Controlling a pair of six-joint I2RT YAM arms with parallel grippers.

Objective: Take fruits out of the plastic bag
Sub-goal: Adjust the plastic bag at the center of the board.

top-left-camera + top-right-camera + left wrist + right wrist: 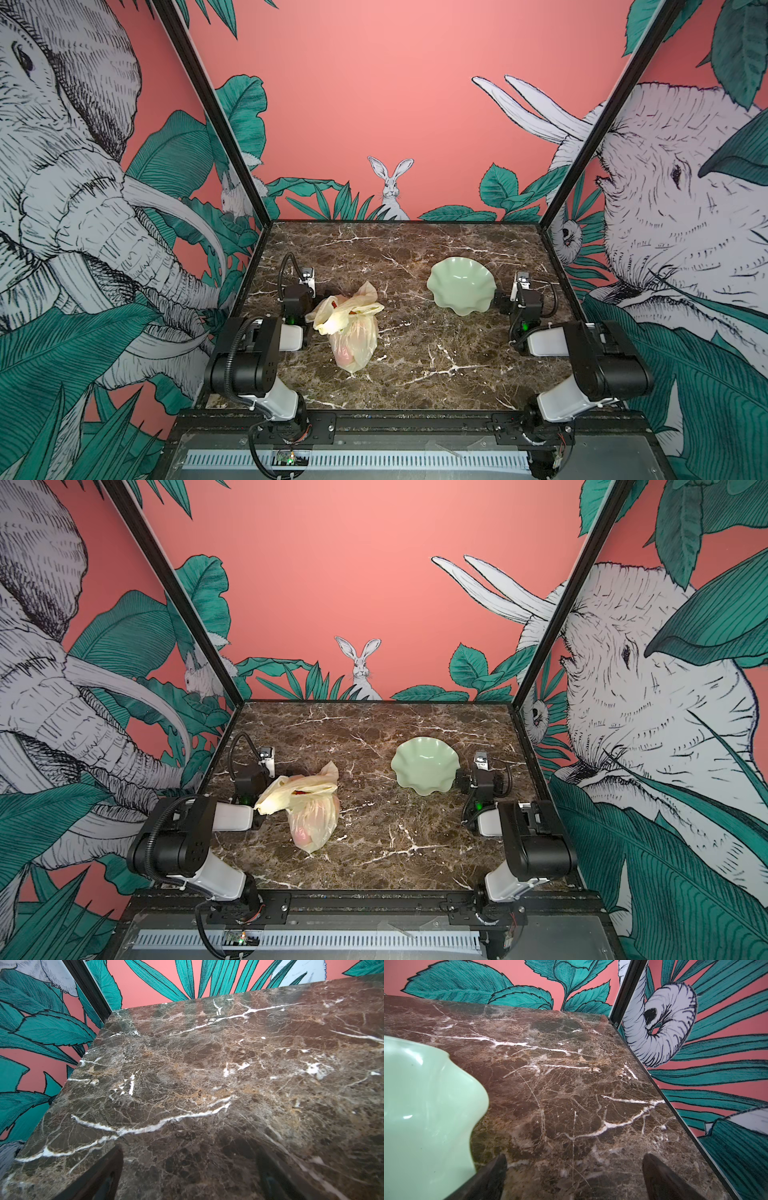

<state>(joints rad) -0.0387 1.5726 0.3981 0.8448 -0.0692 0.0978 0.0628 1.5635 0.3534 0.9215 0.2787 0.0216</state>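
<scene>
- In both top views the plastic bag (351, 332) (309, 812) lies on the left half of the table (436, 357) (395, 837). It is just beside the left arm (249, 357) (174, 841).
- The bag is longer than it is wide. Its long way runs from the near edge of the table toward the far edge. The fat closed end points at the near edge. The crumpled handles and the mouth point to the far edge.
- The fruits (344, 354) (302, 834) are inside the bag. A pink one shows through the thin plastic at the near end. A bit of red may show at the mouth, but it is too small to be sure.
- The pale green dish (461, 284) (424, 766) sits on the right half of the table, well apart from the bag. It is just beside the right arm (602, 361) (536, 841).
- In the left wrist view the left gripper (191, 1178) is spread wide. Its dark fingertips (108, 1174) stand far apart, with only brown table between them.
- In the right wrist view the right gripper (575, 1176) is spread wide too, with only table between its tips. One of its fingertips (496, 1169) is just beside the wavy rim of the dish (425, 1105).
</scene>
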